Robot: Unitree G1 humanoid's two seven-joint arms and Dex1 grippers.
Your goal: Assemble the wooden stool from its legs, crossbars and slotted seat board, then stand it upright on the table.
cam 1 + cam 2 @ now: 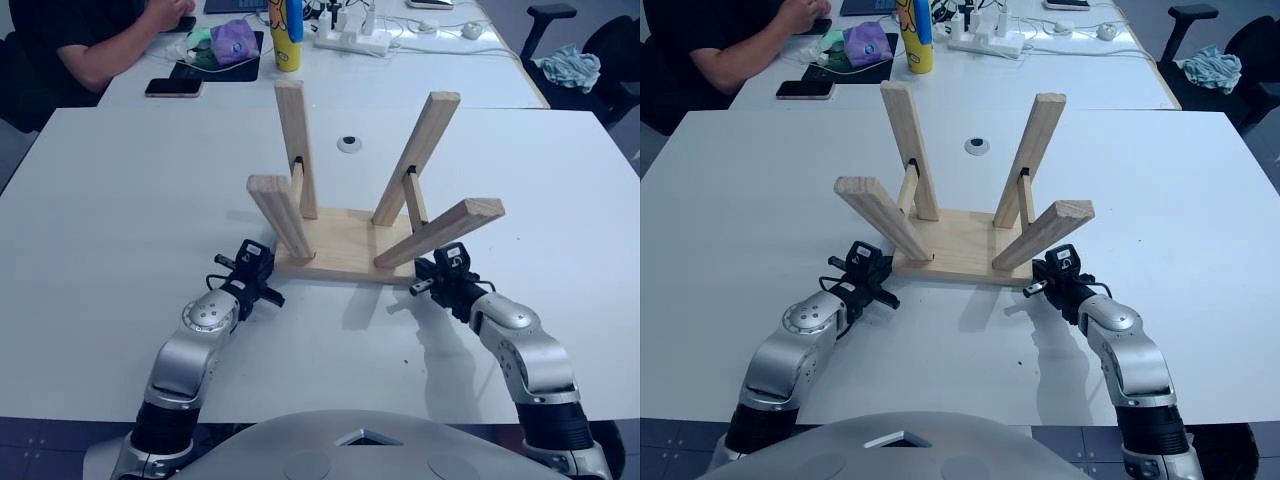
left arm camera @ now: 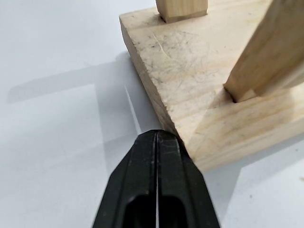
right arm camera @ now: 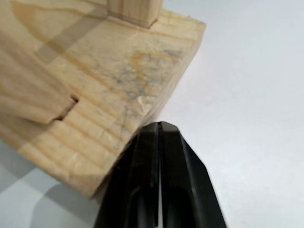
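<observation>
The wooden stool stands upside down on the white table, its seat board lying flat. Two far legs and two near legs splay upward from it, with short crossbars between them. My left gripper is shut, its tip against the board's near left corner. At the near right corner my right gripper is shut too, its tip touching the board's edge. Neither holds anything.
A round grommet sits in the table behind the stool. On the far desk are a yellow bottle, a phone, a power strip and a seated person's arm. Bare tabletop lies to both sides.
</observation>
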